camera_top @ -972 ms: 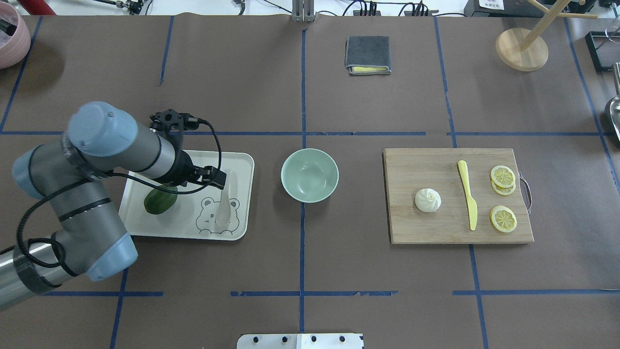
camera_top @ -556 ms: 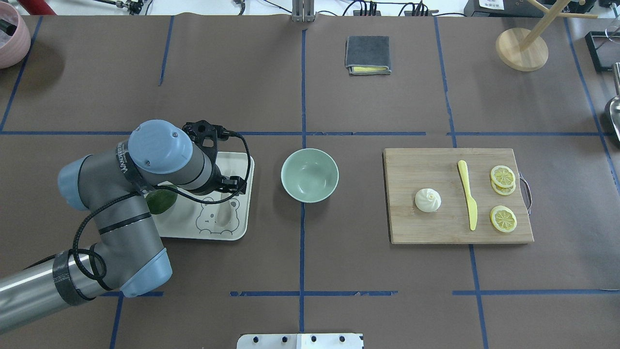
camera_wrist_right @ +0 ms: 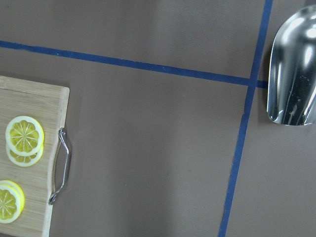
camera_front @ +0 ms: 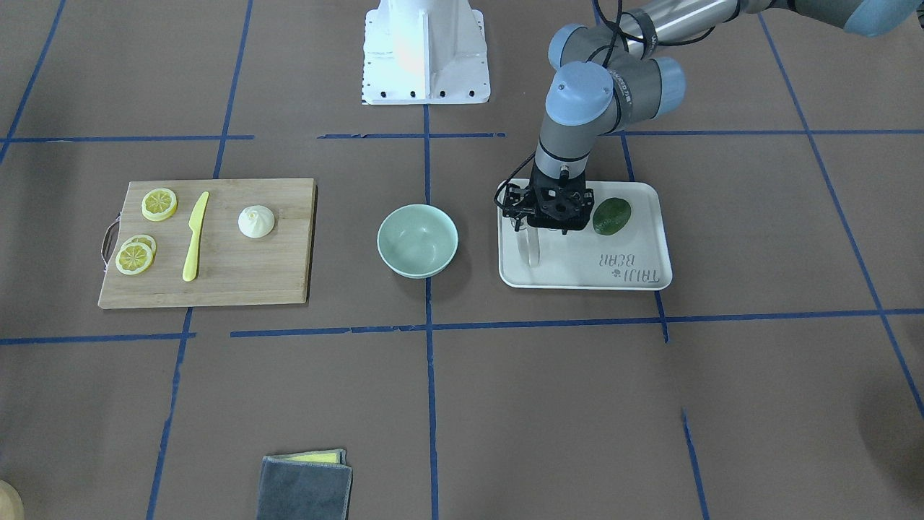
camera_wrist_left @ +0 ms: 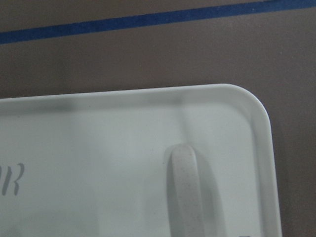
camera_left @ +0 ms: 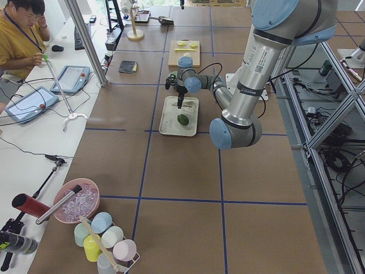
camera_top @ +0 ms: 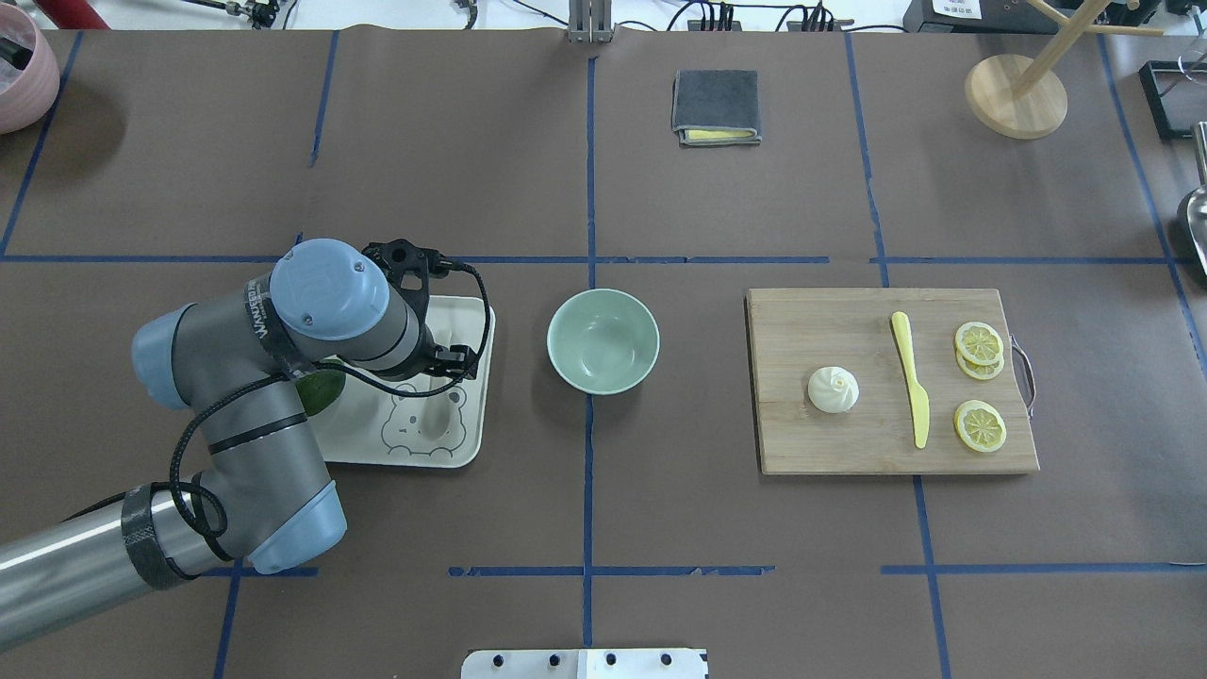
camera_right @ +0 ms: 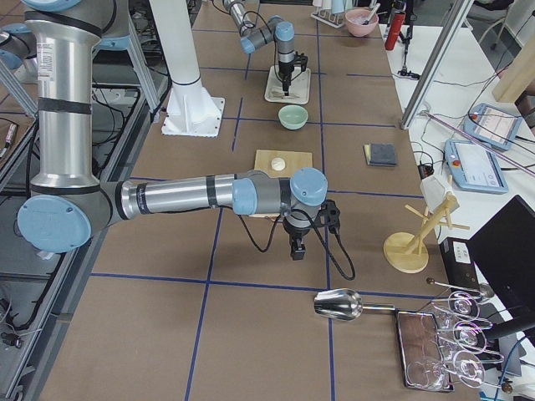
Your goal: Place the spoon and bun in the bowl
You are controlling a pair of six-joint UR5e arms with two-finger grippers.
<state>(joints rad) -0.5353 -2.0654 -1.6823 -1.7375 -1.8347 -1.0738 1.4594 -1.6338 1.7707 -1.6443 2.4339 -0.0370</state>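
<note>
The left claw (camera_front: 534, 224) hangs low over the white tray (camera_top: 469, 319), directly above the handle of the spoon (camera_front: 533, 250). It is wide open. The spoon lies flat on the right side of the tray, handle toward the far edge. The bowl (camera_top: 571, 325) stands on the desk (camera_top: 660, 490) just right of the tray. The bun (camera_top: 833, 389) sits upright on the left part of the cutting board (camera_top: 849, 443), right of the bowl. The right claw (camera_right: 297, 248) hangs over bare desk right of the board; its opening cannot be told.
</note>
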